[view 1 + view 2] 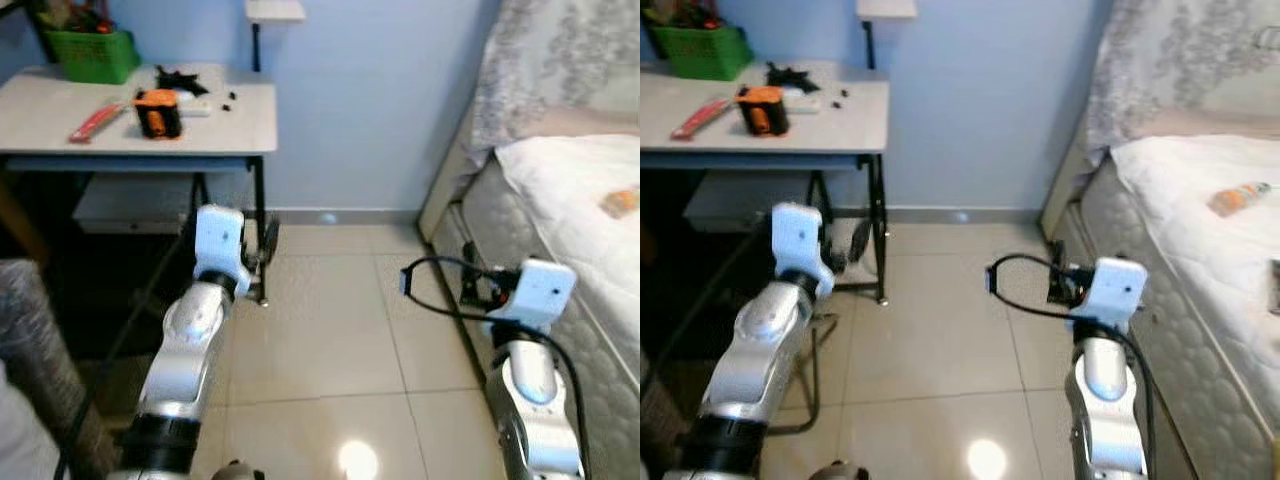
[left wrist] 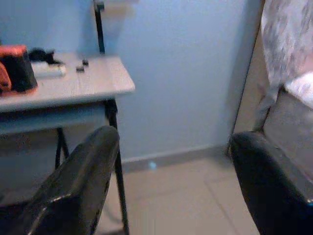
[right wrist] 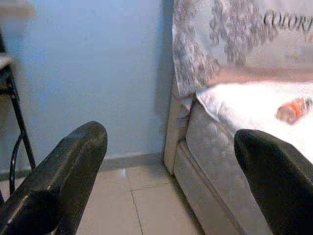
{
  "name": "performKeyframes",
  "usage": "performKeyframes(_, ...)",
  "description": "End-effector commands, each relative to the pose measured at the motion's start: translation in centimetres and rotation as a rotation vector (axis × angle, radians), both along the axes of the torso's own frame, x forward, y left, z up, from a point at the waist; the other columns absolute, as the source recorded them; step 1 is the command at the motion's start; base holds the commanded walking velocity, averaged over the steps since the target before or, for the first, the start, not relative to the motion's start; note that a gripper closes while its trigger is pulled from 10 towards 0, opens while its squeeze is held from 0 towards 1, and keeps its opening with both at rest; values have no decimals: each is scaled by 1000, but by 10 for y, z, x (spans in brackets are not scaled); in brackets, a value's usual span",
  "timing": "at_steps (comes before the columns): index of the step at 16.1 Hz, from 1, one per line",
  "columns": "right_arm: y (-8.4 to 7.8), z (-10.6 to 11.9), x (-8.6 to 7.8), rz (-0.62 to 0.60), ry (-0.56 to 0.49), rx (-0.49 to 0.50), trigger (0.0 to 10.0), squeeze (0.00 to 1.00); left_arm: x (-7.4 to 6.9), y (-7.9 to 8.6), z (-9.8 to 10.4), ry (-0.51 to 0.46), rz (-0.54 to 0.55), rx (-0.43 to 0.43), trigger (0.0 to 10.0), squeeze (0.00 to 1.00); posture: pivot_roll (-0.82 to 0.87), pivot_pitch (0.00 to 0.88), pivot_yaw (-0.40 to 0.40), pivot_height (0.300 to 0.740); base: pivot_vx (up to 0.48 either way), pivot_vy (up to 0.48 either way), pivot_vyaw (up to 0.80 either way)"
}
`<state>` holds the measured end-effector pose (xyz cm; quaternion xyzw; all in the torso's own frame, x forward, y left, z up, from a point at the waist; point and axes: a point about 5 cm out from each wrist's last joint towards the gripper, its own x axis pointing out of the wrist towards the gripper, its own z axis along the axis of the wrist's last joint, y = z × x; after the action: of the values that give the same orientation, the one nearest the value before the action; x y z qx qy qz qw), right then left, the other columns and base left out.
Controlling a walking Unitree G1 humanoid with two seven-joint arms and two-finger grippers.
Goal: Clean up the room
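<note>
An orange bottle (image 1: 1238, 198) lies on its side on the white bed (image 1: 1200, 190) at the robot's right, well in from the mattress edge. Its long axis runs roughly across the bed, with the paler end pointing toward the far side, away from the floor.

Across the room, against the blue wall, a grey table (image 1: 240, 125) carries an orange and black box (image 1: 159, 112), a red flat packet (image 1: 96, 121) lying slantwise near the front edge, a green basket (image 1: 92, 52) at the back, and some small black bits (image 1: 185, 78).

Between the table leg and the bed frame the tiled floor (image 1: 340, 320) is open and bare.

Both arms are raised over that floor. The left gripper (image 2: 168, 186) has its fingers spread wide, holding nothing and touching nothing, aimed at the table corner. The right gripper (image 3: 171, 181) is spread just as wide and empty, aimed toward the bed edge and the bottle.
</note>
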<state>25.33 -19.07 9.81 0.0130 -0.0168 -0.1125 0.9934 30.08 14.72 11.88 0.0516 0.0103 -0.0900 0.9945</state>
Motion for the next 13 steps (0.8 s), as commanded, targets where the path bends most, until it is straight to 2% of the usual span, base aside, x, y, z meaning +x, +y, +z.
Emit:
performKeyframes(1,-2,-6,-1,-14,35,25,10000,1000,-1,-1,-3,25,-11,29,10000,1000,84,0,-54,740,0,0,0)
performKeyframes(3,2,-16,4,-4,97,12,10000,1000,3,-2,-8,73,-74,-35,10000,1000,78,0,-32,740,0,0,-328)
performKeyframes(4,3,-17,9,4,104,-16,10000,1000,10,-5,-5,56,-91,1,10000,0,66,0,-17,740,0,0,-650)
performKeyframes(6,6,-18,14,10,107,-35,10000,1000,18,-10,-1,51,-127,-39,10000,0,46,0,-11,740,0,0,-650)
performKeyframes(7,9,-17,16,21,102,-49,10000,1000,21,-17,1,45,-187,-53,10000,0,36,0,-10,740,0,469,-656)
performKeyframes(9,6,-19,16,15,107,-53,10000,1000,25,-26,4,36,-240,-46,10000,0,32,0,-8,740,0,463,-650)
performKeyframes(10,6,-21,17,13,114,-53,10000,1000,30,-28,3,42,-265,-15,10000,0,31,0,-6,740,0,439,-650)
performKeyframes(11,6,-22,17,14,118,-52,10000,1000,33,-28,0,60,-263,0,10000,0,30,0,-5,740,0,431,-656)
performKeyframes(13,8,-25,20,37,135,-91,10000,1000,39,-17,-2,62,-173,-35,10000,0,24,0,-4,740,0,0,-637)
